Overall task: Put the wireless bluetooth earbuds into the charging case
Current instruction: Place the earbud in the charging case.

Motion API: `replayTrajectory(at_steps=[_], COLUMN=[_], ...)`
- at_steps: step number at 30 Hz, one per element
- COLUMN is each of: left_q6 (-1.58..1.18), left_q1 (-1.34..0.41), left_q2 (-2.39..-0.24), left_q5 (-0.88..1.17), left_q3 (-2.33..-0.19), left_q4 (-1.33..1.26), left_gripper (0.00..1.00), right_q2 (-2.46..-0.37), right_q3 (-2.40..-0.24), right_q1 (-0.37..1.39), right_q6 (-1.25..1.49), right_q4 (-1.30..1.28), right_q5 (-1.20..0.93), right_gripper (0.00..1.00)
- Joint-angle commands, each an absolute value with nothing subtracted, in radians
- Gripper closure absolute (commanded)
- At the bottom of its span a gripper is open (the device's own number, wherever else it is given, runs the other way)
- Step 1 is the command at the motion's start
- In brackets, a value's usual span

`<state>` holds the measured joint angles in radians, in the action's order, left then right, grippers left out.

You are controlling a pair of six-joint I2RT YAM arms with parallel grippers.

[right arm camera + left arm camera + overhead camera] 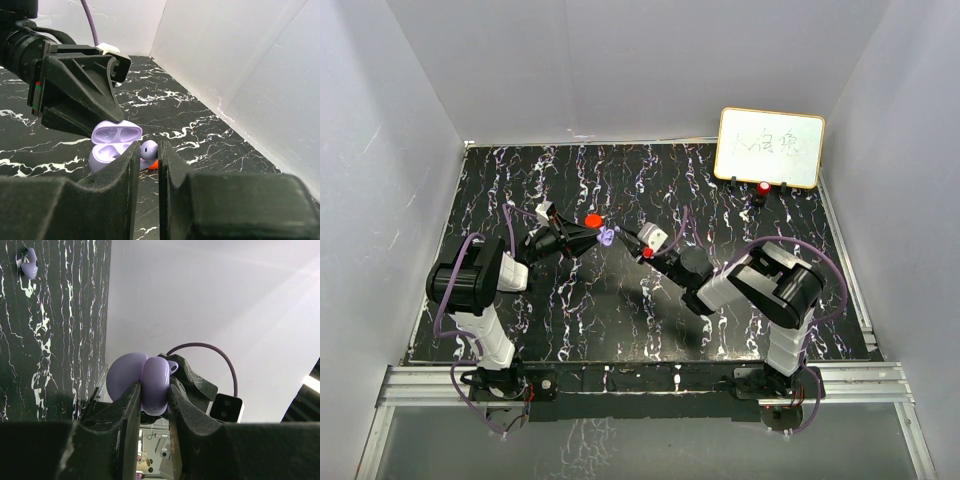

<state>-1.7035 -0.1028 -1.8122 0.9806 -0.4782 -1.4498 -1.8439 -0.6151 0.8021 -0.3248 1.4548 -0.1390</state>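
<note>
Fingers of L gripper are clamped on purple charging case; R gripper is pinched on purple earbud beside it. None seen seated yet; 2nd earbud is left on table.

the table is black with thin wiggly lines of white and pale purple, like marble. the walls are plain pale grey. the charging case is pale purple, inside and out. the earbud is the same pale purple, and so is the other earbud. the round puck is bright red. the left gripper and the right gripper are black. the cable is purple. the board is white with a tan frame and black scribbles.
</note>
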Motion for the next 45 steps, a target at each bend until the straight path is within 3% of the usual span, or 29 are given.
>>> replayTrajectory(at_steps=[1,45], left_q6=[-1.715,-1.548], left_q1=[-0.109,-0.138], left_q2=[-1.813,-1.768], left_q5=[1.009,1.025], left_q3=[-0.504,-0.546], left_q4=[-1.615,-1.314], left_gripper=[1.00,1.00], right_q2=[-1.843,-1.876], right_q3=[-0.615,-0.645], right_q1=[0.798,0.796], right_q6=[-0.377,-0.518], right_q4=[1.683,1.775], right_q5=[-0.178,-0.240], right_gripper=[1.00,1.00])
